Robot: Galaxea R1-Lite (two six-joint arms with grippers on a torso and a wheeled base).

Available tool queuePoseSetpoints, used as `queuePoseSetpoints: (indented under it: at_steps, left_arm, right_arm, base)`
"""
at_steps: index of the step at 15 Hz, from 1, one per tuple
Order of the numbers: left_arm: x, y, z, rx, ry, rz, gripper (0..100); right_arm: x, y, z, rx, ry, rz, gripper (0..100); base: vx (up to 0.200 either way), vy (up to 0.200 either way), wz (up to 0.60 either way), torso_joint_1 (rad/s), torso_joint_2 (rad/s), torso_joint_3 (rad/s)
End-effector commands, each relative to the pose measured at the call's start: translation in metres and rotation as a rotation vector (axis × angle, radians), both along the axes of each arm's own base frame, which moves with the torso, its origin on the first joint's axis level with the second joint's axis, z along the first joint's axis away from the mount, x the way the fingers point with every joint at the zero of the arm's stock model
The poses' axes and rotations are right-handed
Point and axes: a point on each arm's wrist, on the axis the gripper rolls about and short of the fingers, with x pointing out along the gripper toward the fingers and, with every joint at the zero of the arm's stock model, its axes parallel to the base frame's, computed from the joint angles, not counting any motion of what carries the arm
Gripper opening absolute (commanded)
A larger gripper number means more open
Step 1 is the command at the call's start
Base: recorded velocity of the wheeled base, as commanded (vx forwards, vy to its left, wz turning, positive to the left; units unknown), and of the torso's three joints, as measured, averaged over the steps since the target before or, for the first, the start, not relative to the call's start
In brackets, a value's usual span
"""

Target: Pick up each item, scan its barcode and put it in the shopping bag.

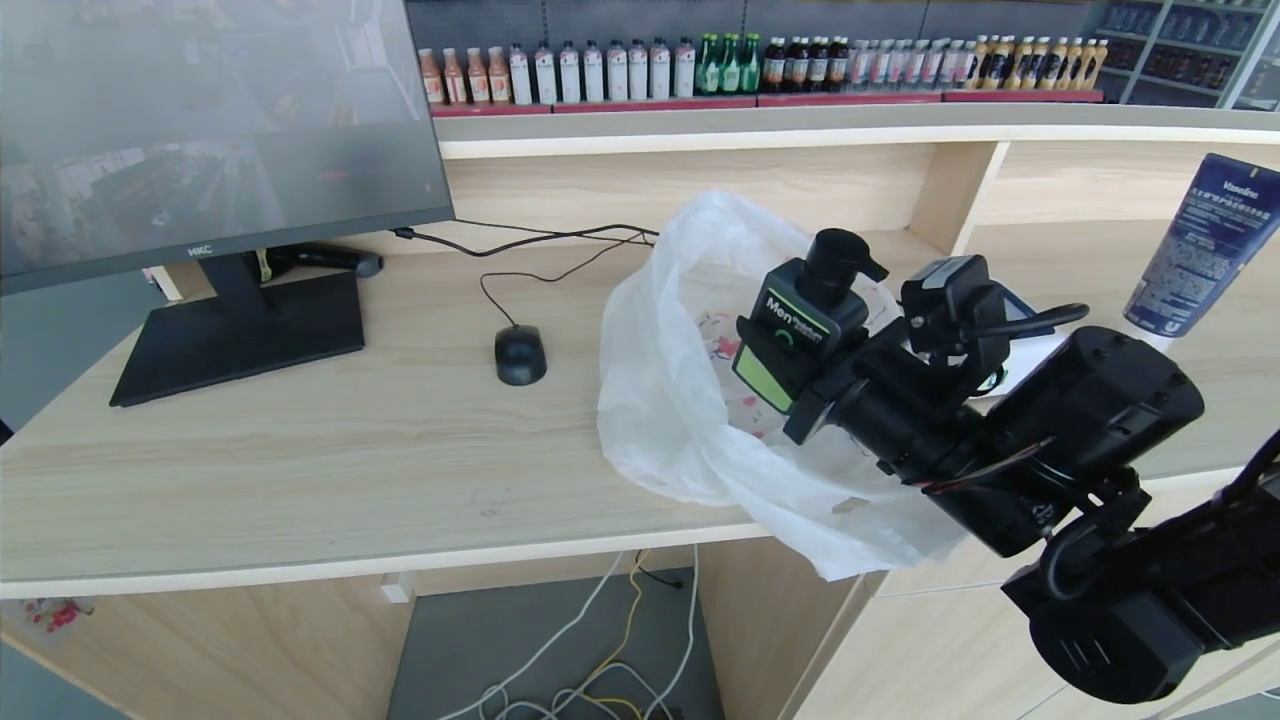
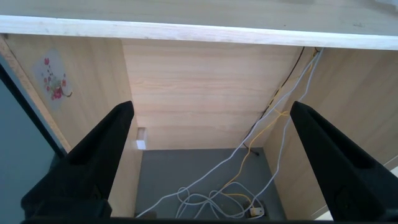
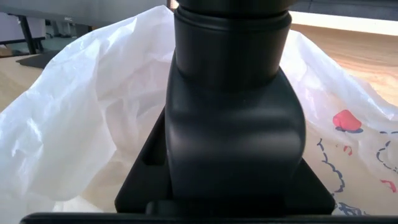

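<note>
Over the shopping bag [image 1: 660, 420]: right gripper [image 1: 835, 378] clamped on pump bottle [image 1: 805, 320].
Pump end up, bag mouth below; left gripper [image 2: 211, 127] spread wide, well apart.

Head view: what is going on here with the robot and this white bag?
The right gripper holds a black pump bottle, tilted, over the open mouth of the bag on the counter. The bottle does not seem to be inside yet. The left gripper hangs below the counter edge, fingers open and empty. A blue tube stands on the counter farther right.
</note>
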Motion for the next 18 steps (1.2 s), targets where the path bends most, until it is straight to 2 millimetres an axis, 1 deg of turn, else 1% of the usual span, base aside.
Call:
queuePoseSetpoints:
  at_steps: [1,4,5,8,11,18]
  left_arm:
    - [0.000,0.000,0.000,-0.001,0.000,0.000,100]
    - [0.000,0.000,0.000,-0.001,0.000,0.000,100]
    - [0.000,0.000,0.000,-0.001,0.000,0.000,100]
    - [0.000,0.000,0.000,-0.001,0.000,0.000,100]
    - [0.000,0.000,0.000,-0.001,0.000,0.000,100]
    - [0.000,0.000,0.000,-0.001,0.000,-0.002,100]
  right_arm:
    - [0.003,0.003,-0.004,-0.004,0.008,0.005,0]
    - [0.004,0.004,-0.010,-0.015,0.026,0.005,0]
    - [0.002,0.010,-0.015,-0.016,0.048,0.028,0]
    - [0.001,0.019,-0.022,-0.017,0.070,0.054,0]
    - [0.003,0.018,-0.026,-0.022,0.086,0.048,0]
    - [0.010,0.021,-0.037,-0.017,0.119,0.048,0]
  base:
    - [0.000,0.000,0.00,0.000,0.00,0.000]
    - [0.000,0.000,0.00,0.000,0.00,0.000]
    - [0.000,0.000,0.00,0.000,0.00,0.000]
    - [0.000,0.000,0.00,0.000,0.00,0.000]
    - [0.000,0.000,0.00,0.000,0.00,0.000]
    - [0.000,0.000,0.00,0.000,0.00,0.000]
